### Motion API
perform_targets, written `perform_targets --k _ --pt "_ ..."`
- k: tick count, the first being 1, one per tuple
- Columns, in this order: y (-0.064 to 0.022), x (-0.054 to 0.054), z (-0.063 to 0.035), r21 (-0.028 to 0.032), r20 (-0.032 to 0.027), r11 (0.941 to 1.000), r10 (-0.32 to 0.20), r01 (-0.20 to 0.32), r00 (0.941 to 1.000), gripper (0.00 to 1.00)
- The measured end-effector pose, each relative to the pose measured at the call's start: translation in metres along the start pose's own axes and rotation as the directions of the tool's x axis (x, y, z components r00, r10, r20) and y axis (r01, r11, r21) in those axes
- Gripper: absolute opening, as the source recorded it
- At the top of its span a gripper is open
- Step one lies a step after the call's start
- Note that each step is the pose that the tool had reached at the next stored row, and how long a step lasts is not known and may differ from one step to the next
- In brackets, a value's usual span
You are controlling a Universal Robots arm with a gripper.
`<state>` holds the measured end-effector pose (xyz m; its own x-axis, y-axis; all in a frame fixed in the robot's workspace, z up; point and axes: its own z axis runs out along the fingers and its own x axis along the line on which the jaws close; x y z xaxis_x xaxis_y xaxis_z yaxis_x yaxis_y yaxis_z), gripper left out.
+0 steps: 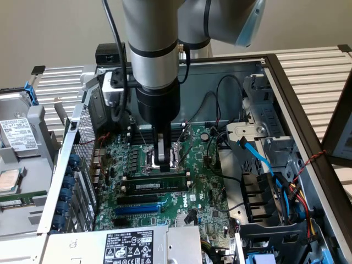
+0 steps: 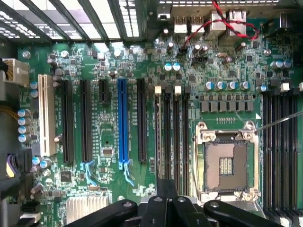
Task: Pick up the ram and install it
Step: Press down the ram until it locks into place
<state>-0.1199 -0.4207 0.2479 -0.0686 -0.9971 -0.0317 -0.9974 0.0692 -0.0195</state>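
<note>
The ram (image 1: 151, 185) is a long green stick with black chips and a white label. It stands on edge in a black slot in the middle of the motherboard (image 1: 203, 198). My gripper (image 1: 165, 163) hovers above the board behind the stick, near the CPU socket, fingers shut on nothing. In the wrist view the gripper (image 2: 166, 191) has its dark fingers pressed together. The ram (image 2: 166, 142) runs edge-on away from them, along the row of black memory slots.
A blue slot (image 1: 137, 209) and black slots lie just in front of the ram. The open CPU socket (image 2: 226, 163) sits beside the memory slots. Blue and black cables (image 1: 256, 157) and a drive cage crowd the exterior view's right. The power supply (image 1: 129, 245) is in front.
</note>
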Motion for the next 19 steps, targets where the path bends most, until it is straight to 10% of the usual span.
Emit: perform_targets --k 4,19 --pt "-0.0171 -0.001 0.0054 0.0002 0.0003 1.0 0.0 0.0 1.0 0.11" --pt "-0.0178 -0.001 0.0173 0.0045 0.0004 1.0 0.0 0.0 1.0 0.11"
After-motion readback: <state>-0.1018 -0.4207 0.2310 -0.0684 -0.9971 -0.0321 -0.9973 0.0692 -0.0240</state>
